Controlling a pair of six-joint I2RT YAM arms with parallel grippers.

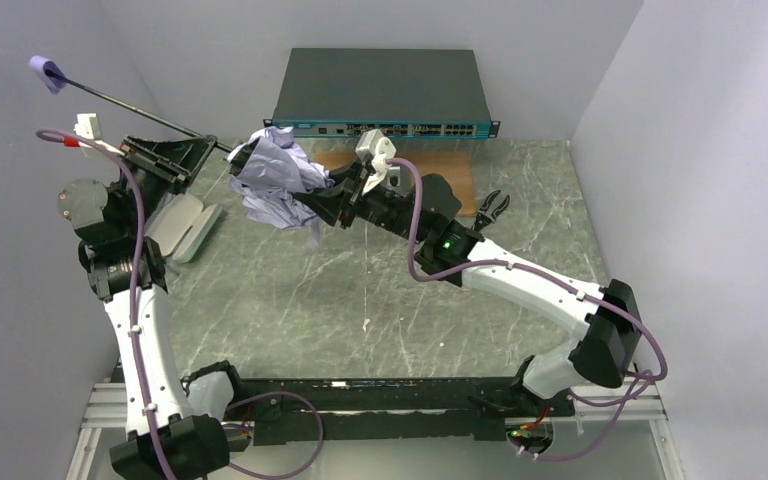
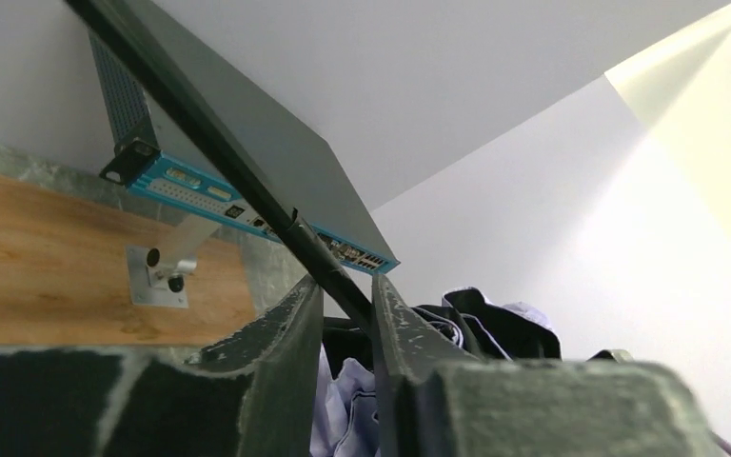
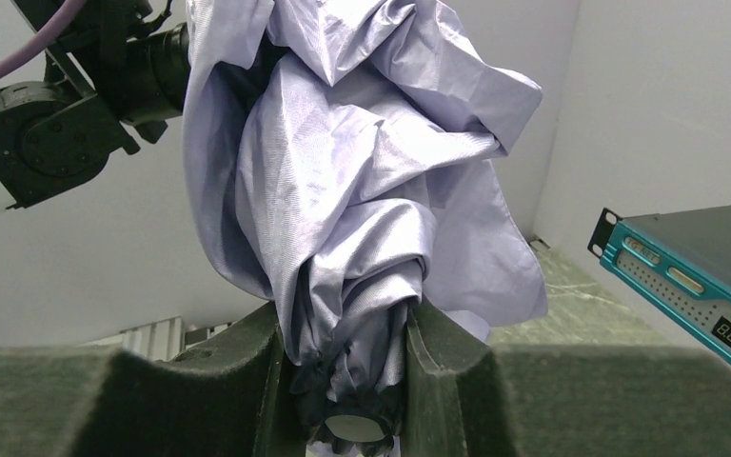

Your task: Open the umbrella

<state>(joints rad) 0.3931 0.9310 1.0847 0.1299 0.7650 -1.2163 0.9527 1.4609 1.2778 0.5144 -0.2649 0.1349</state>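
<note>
The umbrella point(image 1: 278, 178) hangs in the air between my two arms, its lavender-white fabric bunched and crumpled. Its thin dark shaft point(image 1: 130, 106) runs up-left to the lavender handle point(image 1: 48, 73). My left gripper point(image 1: 205, 143) is shut on the shaft; in the left wrist view the shaft point(image 2: 247, 181) passes between the fingers point(image 2: 281, 333). My right gripper point(image 1: 332, 190) is shut on the canopy's top end, where the gathered fabric point(image 3: 352, 314) is squeezed between the pads point(image 3: 428, 352). The black lining shows in the left wrist view point(image 2: 495, 328).
A pale grey-green oval case point(image 1: 185, 225) lies on the marble table by the left arm. A dark network switch point(image 1: 382, 92) stands at the back. A wooden board point(image 1: 450, 170) with a metal bracket point(image 2: 167, 271) lies in front of it. Walls close both sides.
</note>
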